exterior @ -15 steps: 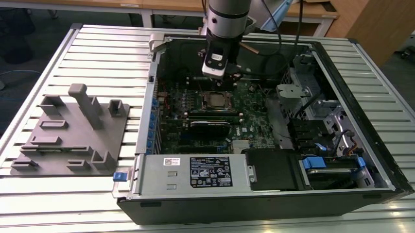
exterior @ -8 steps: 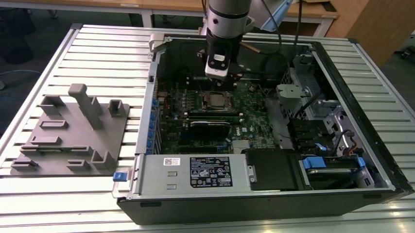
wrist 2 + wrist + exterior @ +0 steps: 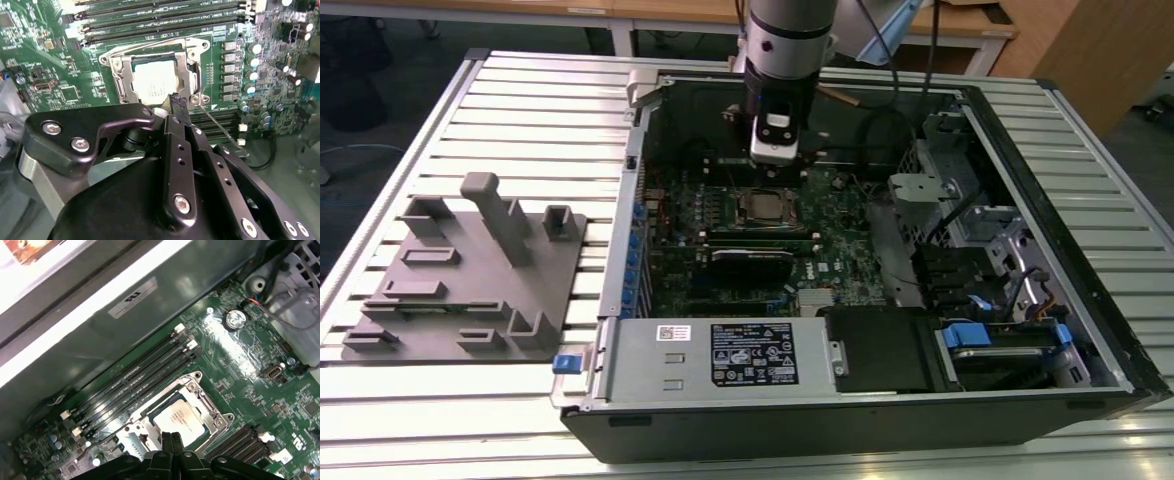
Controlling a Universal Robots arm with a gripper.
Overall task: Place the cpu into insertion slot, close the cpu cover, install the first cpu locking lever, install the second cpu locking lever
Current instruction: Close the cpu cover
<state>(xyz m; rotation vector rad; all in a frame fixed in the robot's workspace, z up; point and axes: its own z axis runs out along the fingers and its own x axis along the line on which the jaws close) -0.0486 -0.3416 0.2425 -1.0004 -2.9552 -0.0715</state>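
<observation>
You had the cpu (image 3: 156, 84) seated flat, dull silver top up, in the insertion slot (image 3: 131, 75) just beyond the fingertips (image 3: 177, 102). The cpu cover (image 3: 119, 75) seemingly lay closed around it. One thin locking lever (image 3: 220, 126) angled out beside them.

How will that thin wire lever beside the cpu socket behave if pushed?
The locking lever is a thin, long metal rod, so it probably flexes springily and may slip off the narrow shut gripper. One end sits at a corner of the cpu cover, so it likely pivots, not slides.
</observation>
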